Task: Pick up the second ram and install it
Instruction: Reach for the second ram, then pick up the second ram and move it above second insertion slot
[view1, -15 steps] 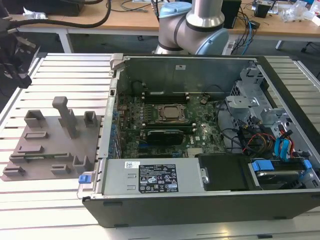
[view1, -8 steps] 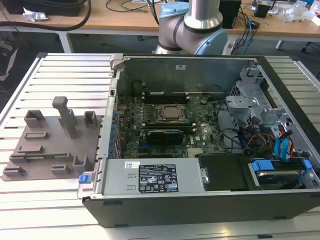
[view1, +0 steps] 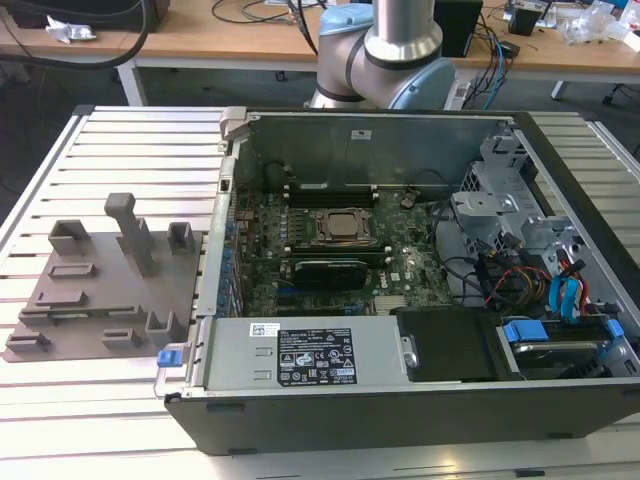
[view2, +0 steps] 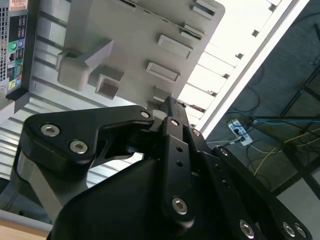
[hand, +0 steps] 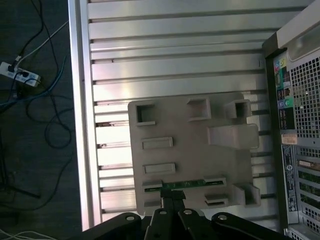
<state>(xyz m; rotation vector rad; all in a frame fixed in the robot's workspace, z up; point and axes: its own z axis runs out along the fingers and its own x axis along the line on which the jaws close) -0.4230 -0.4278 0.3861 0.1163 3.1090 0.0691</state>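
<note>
Grey plate (hand: 190, 150) bears a thin green ram (hand: 192, 183).

Green second ram (hand: 188, 184), grey holder plate (hand: 195, 150) (ridged silver table (hand: 175, 65), black tool (hand: 172, 196))

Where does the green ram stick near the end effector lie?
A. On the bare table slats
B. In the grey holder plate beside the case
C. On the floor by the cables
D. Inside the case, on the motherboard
B: in the first wrist view the ram lies in a slot of the holder plate, outside the case, with the end effector close by it.
</note>
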